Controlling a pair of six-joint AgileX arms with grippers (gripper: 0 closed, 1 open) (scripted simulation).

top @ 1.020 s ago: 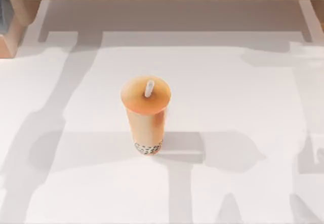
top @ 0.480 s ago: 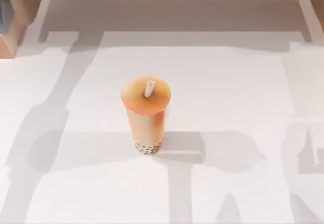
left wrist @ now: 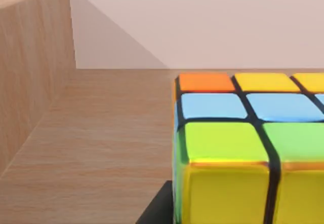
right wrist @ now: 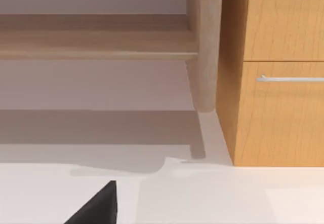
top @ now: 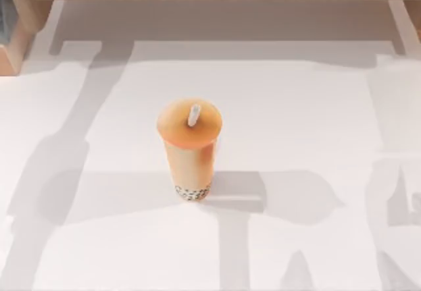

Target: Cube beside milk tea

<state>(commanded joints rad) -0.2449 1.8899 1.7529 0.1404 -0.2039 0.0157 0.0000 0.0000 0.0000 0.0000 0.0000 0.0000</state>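
Still upright mid-table, milk tea (top: pixel 189 147) unmoved, cube (left wrist: pixel 248 148) on wooden shelf (left wrist: pixel 101 148), end effector states unclear.

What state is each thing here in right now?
milk tea: upright on the white table, lid on, straw stub poking out.
cube: resting flat on a wooden shelf, colours mixed, not solved.
drawer: closed.

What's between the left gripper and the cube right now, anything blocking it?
Nothing visible. In the left wrist view the cube sits close up on a wooden shelf, with bare wood beside it. The milk tea stands alone on the table.
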